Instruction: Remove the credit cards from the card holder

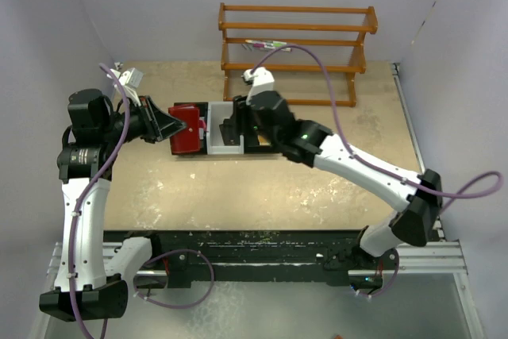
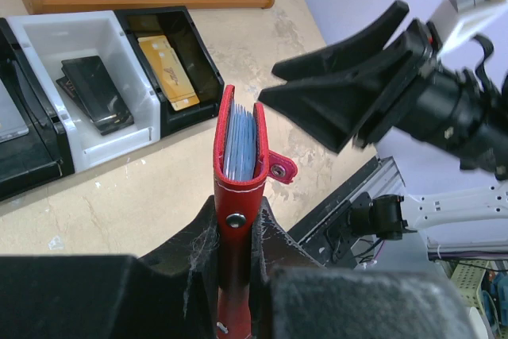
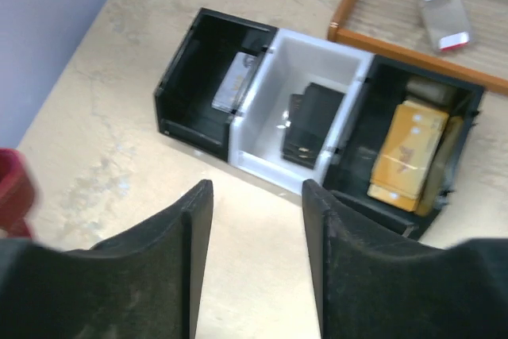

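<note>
1. The left arm is raised at the left, its wrist turned toward the right.
2. The left gripper (image 2: 236, 256) is clamped on the wallet (image 2: 238, 188).
3. The right arm is stretched leftward across the table.
4. The right gripper (image 3: 258, 196) is held parted, with nothing between its fingers.

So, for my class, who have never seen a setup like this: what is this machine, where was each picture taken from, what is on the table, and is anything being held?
These are two robot arms bolted at the near edge of a table. One picture looks down from above; the other two come from cameras on each wrist. The left end effector is shut on a red card holder, held upright with cards showing inside. The right end effector is open and empty, above a three-compartment tray. The tray holds a grey card, a dark block and a gold-yellow block. Behind it stands a wooden rack.
</note>
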Tool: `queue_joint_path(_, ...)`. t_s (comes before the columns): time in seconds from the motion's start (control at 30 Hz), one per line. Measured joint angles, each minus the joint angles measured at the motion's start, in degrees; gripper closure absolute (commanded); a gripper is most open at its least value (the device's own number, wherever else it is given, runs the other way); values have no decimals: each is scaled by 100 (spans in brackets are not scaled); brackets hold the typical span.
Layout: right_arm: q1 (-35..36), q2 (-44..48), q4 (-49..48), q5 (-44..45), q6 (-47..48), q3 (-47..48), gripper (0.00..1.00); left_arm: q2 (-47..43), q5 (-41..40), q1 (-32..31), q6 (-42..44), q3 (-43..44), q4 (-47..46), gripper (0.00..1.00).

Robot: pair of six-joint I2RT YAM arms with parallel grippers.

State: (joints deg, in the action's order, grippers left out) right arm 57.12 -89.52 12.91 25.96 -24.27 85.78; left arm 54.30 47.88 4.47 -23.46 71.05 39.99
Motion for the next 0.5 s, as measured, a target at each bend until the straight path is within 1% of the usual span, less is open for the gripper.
queue_joint_path(0.03, -192, 173, -63, -286, -79, -199, 30, 0, 33, 0, -2, 2, -2, 100)
queue_joint_path(0.1, -553, 586, -334, -855, -98, -669, 23, 0, 87, 0, -20, 11, -20, 100)
queue_joint_path(0.17, -699, 997, -566, -1296, -79, -1058, 20, 0, 164, 0, -98, 11, -92, 99)
queue_joint_path(0.3, -562, 1591, -1274, -2124, 50, -1513, 17, 0, 382, 0, -330, 13, -343, 98)
queue_joint_path(0.43, -487, 1875, -2092, -2761, 13, -1910, 16, -2, 667, 0, -660, 13, -699, 98)
queue_joint_path(0.5, -442, 1836, -2446, -2959, -68, -1945, 12, -2, 765, 0, -793, 13, -839, 98)
